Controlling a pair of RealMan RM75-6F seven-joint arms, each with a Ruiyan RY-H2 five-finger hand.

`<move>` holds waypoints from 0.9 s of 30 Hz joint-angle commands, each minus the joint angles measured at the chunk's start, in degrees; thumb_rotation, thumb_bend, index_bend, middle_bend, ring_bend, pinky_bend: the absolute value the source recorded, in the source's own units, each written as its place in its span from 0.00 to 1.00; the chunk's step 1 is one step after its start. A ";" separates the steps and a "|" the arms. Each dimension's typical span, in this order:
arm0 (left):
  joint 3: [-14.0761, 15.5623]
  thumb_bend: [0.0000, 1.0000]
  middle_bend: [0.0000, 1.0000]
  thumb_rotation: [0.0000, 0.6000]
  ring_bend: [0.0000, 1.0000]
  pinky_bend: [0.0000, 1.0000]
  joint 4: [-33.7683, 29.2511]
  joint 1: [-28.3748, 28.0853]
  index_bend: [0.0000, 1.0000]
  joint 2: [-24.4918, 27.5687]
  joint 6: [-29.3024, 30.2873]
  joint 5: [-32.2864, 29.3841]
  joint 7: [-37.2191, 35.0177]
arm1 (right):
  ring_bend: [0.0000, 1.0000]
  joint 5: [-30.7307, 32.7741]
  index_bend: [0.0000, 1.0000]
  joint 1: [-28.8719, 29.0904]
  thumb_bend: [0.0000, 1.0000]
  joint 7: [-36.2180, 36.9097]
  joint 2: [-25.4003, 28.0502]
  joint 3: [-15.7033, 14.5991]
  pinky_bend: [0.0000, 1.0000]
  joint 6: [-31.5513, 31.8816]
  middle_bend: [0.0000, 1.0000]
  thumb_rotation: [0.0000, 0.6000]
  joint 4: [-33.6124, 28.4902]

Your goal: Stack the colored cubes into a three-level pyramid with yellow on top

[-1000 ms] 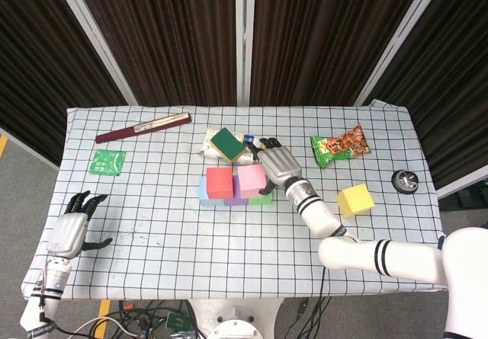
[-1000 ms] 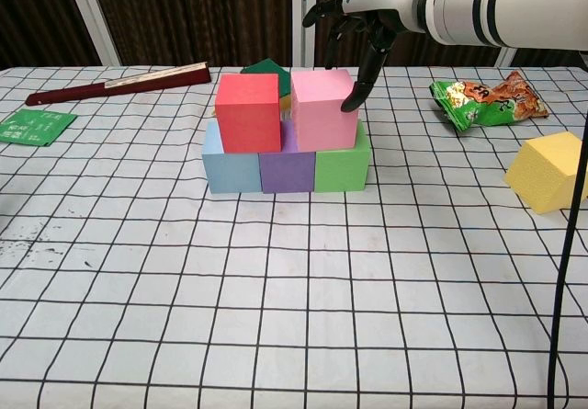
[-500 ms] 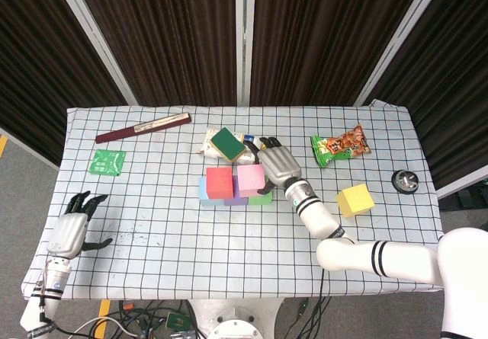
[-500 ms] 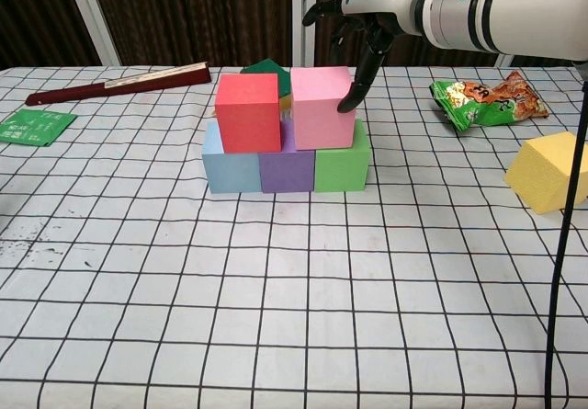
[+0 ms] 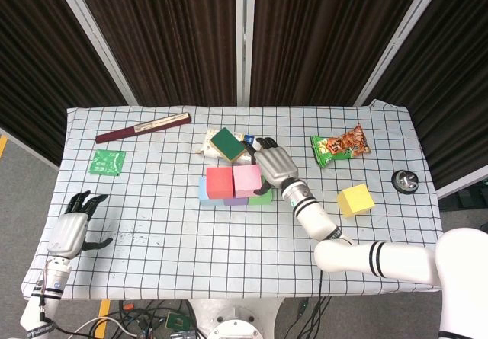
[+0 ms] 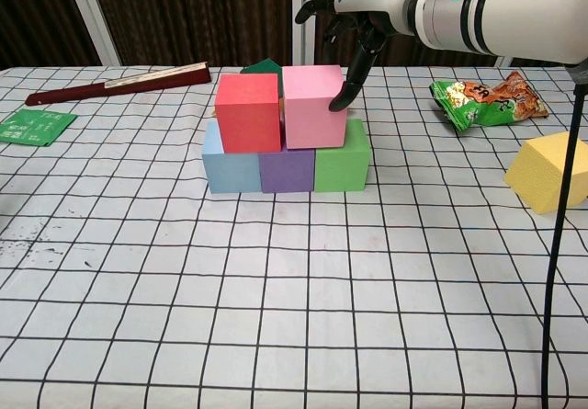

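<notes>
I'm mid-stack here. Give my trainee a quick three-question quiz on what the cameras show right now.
1. True or false: the yellow cube already sits on top of the stack.
2. Which cube does the right robot hand touch? A. red cube B. pink cube C. green cube
3. How many cubes form the bottom row?

Key:
1. False; it lies on the table, right of the stack.
2. B
3. Three: blue, purple, green.
</notes>
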 commanded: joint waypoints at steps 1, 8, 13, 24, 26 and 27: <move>0.04 0.00 0.19 1.00 0.02 0.04 0.03 0.06 0.16 -0.03 0.01 -0.02 -0.06 | 0.01 0.27 0.00 0.05 0.05 -0.14 -0.23 0.03 0.00 0.18 0.42 1.00 0.03; 0.15 0.00 0.19 1.00 0.02 0.04 0.22 -0.06 0.16 -0.22 -0.38 -0.05 -0.24 | 0.02 0.38 0.00 0.01 0.06 -1.29 -0.64 -0.14 0.00 1.59 0.43 1.00 -0.32; 0.18 0.00 0.19 1.00 0.02 0.04 0.26 -0.05 0.16 -0.29 -0.38 -0.03 -0.23 | 0.02 0.68 0.00 -0.07 0.06 -1.43 -0.63 0.04 0.00 1.59 0.43 1.00 -0.59; 0.22 0.00 0.19 1.00 0.02 0.04 0.33 -0.02 0.16 -0.37 -0.39 -0.04 -0.21 | 0.02 1.42 0.00 -0.25 0.06 -1.27 -0.89 0.43 0.00 1.33 0.43 1.00 -0.35; 0.21 0.00 0.19 1.00 0.02 0.04 0.34 -0.04 0.16 -0.38 -0.45 -0.06 -0.25 | 0.02 1.57 0.00 -0.27 0.06 -1.22 -0.89 0.54 0.00 1.31 0.43 1.00 -0.33; 0.19 0.00 0.19 1.00 0.02 0.04 0.35 -0.06 0.16 -0.37 -0.48 -0.08 -0.25 | 0.02 1.61 0.00 -0.27 0.06 -1.25 -0.89 0.53 0.00 1.28 0.43 1.00 -0.31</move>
